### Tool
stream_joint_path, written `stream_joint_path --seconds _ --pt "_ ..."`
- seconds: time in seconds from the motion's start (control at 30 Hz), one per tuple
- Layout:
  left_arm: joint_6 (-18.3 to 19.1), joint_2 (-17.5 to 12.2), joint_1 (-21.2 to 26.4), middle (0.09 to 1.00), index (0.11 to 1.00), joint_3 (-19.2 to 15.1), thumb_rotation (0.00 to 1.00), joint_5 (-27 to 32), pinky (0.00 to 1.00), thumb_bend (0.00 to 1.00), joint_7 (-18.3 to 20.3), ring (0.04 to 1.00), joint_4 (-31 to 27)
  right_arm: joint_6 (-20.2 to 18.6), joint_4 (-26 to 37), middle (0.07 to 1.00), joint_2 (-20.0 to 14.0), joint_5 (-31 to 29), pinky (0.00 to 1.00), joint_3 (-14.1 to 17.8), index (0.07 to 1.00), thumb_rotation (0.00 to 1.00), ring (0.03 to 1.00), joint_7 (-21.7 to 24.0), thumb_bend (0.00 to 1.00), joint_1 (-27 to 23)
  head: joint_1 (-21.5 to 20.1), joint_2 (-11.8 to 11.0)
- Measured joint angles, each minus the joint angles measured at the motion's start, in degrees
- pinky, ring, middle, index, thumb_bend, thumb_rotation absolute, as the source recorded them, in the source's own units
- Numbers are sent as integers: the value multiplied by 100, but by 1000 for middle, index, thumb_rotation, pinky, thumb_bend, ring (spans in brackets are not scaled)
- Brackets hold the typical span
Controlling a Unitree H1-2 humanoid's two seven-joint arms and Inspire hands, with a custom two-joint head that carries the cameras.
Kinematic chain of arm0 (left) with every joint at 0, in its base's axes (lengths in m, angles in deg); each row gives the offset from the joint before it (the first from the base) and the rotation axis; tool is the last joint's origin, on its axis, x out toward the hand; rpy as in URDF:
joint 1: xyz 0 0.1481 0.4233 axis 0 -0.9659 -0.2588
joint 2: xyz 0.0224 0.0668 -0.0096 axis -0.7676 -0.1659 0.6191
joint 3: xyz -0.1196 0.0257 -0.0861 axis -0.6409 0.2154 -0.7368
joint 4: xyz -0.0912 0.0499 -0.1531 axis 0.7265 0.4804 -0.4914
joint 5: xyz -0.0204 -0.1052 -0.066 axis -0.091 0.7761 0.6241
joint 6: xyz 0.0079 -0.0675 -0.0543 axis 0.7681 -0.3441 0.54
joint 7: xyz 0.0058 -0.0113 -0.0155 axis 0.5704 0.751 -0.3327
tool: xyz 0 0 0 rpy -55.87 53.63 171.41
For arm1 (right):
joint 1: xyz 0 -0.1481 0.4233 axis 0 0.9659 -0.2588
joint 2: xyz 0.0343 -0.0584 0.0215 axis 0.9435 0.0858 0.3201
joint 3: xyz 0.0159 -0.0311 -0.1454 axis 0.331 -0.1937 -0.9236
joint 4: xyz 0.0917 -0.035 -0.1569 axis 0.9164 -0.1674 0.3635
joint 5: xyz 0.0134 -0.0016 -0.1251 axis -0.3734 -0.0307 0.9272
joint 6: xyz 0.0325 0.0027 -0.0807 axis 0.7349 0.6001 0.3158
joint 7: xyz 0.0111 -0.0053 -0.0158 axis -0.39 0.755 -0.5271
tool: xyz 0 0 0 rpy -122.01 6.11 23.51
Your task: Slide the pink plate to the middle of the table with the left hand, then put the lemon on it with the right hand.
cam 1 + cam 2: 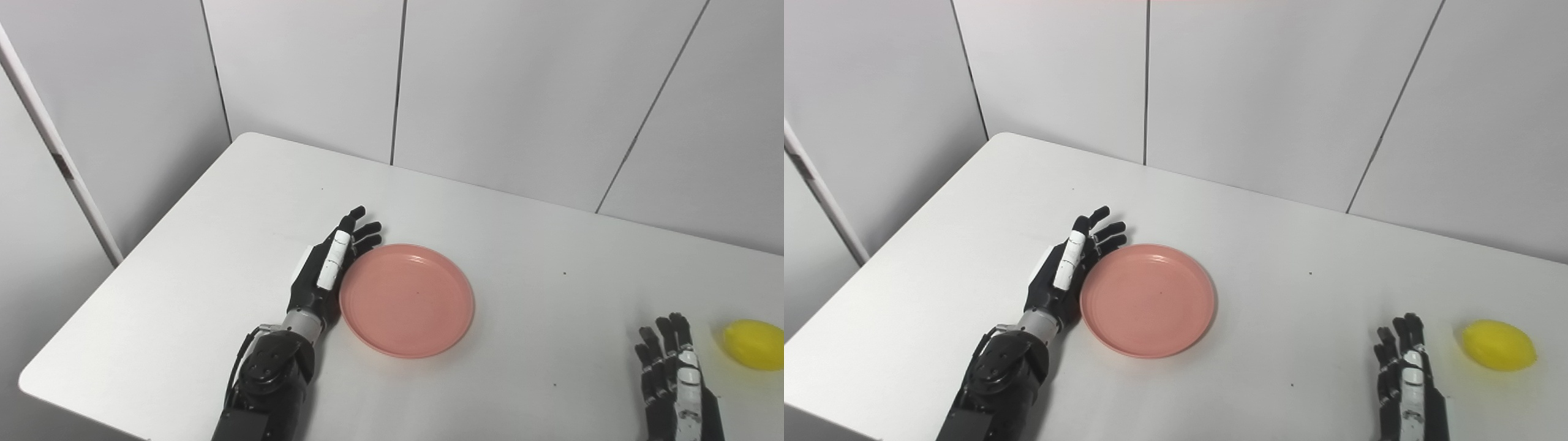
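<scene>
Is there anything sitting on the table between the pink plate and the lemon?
Only the right hand, near the front edge beside the lemon. Otherwise bare white table from the pink plate, shown in both views.

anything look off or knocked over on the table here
Nothing stands out. The pink plate lies flat and empty, the left robot hand open against its left rim. The lemon lies whole on the white table, just right of the open right robot hand. No spill or damage shows.
</scene>
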Motion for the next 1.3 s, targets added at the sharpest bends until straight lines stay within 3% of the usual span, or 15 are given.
stream_joint_path --seconds 0.6,0.93,1.03,1.17,1.23,1.27,1.3 --pt "24 155 -7 858 906 115 867 -29 950 899 -9 869 -21 0 21 966 146 16 987 -36 959 826 960 -43 688 3 -167 70" --pt "25 408 -2 853 905 119 880 -153 959 876 -221 861 -38 -1 68 966 190 55 985 -136 957 831 959 -141 667 35 -264 132" --pt "5 532 31 834 892 94 847 -241 935 886 -308 856 5 -2 87 960 191 49 983 -144 952 809 947 -186 667 47 -281 132" --pt "-118 702 95 832 894 81 832 -244 805 875 -377 840 112 -2 86 956 211 28 972 -155 948 807 940 -198 679 52 -299 141" --pt "-178 806 117 828 888 105 837 -249 856 860 -383 832 186 -1 85 954 220 29 970 -165 948 811 940 -202 679 53 -299 141" --pt "-184 844 124 825 893 123 847 -253 950 860 -383 831 203 -1 84 952 230 30 968 -173 945 809 939 -203 683 51 -308 141" --pt "-206 882 131 824 896 133 850 -262 974 859 -383 832 233 -1 83 951 242 31 968 -179 945 808 939 -207 685 50 -308 141"
